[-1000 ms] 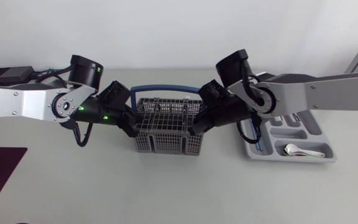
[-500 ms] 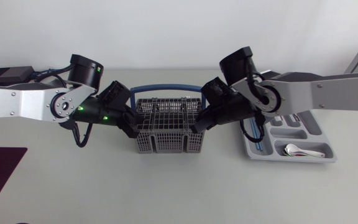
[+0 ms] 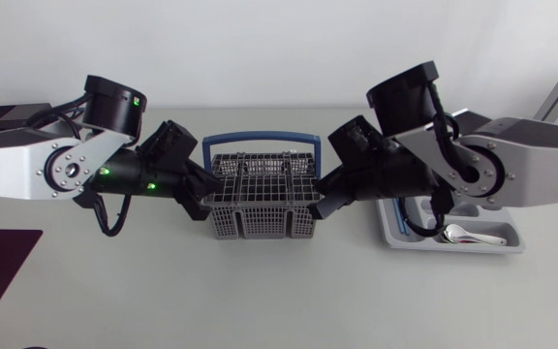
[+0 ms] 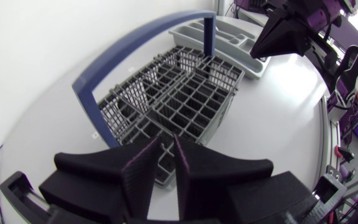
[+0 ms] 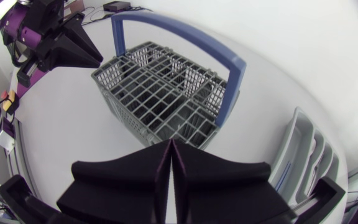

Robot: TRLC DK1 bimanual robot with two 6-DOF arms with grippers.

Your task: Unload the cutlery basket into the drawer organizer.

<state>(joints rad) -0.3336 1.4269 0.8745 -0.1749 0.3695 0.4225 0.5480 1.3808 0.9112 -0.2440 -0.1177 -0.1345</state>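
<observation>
Smack in the middle of the counter (image 3: 260,301), the cutlery basket (image 3: 260,199) is sitting with its blue handle up. The drawer organizer (image 3: 513,244) is lying at its 3 o'clock, holding a white spoon (image 3: 468,235). The left end effector (image 3: 204,194) is hovering at the basket's 9 o'clock, fingers nearly pinched together and gripping nothing. The right end effector (image 3: 320,202) is at 3 o'clock, fingers fully together, also empty. The basket's looking bare to me, so I'm guessing the unloading's wrapping up. Any further pick is going to need opened fingers coming down from above.

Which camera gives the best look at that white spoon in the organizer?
The head view: the spoon lies in plain sight in the organizer. Both wrist views catch only part of the organizer, with no spoon to be made out.
</observation>
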